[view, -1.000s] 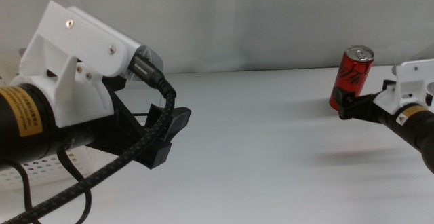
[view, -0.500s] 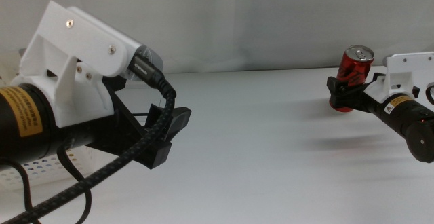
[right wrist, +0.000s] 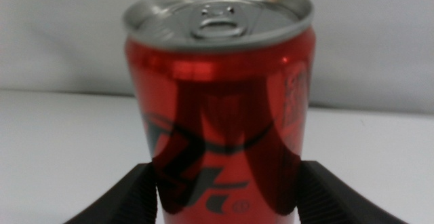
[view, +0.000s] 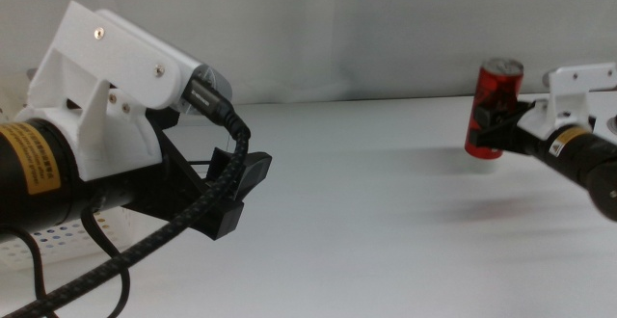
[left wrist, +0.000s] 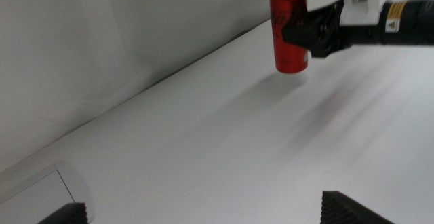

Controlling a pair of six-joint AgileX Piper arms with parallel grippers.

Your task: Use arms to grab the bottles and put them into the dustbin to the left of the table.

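a: what is seen, from the largest thing down?

b: a plain white table (view: 386,212) is spread across the middle view, with a pale wall behind it. at its left edge, part of a white perforated dustbin (view: 58,246) is glimpsed beneath the left arm (view: 87,145), which fills the near left of that view with its white housing and braided cable.

a: and the left gripper (view: 236,198)?

b: it is held high over the table near the dustbin. in its own wrist view only the two jaw tips are shown, set wide apart, with nothing between them.

a: the right side?

b: the right arm (view: 578,149) is reached in from the right. the right gripper (view: 492,130) is placed at the slim red can (view: 490,106), far right, close to the rear edge.

a: how are its jaws set?

b: in the right wrist view one jaw is pressed against each side of the can's lower body, so the can is clamped. the can is kept upright, silver top upward; whether its base is touching the table cannot be told.
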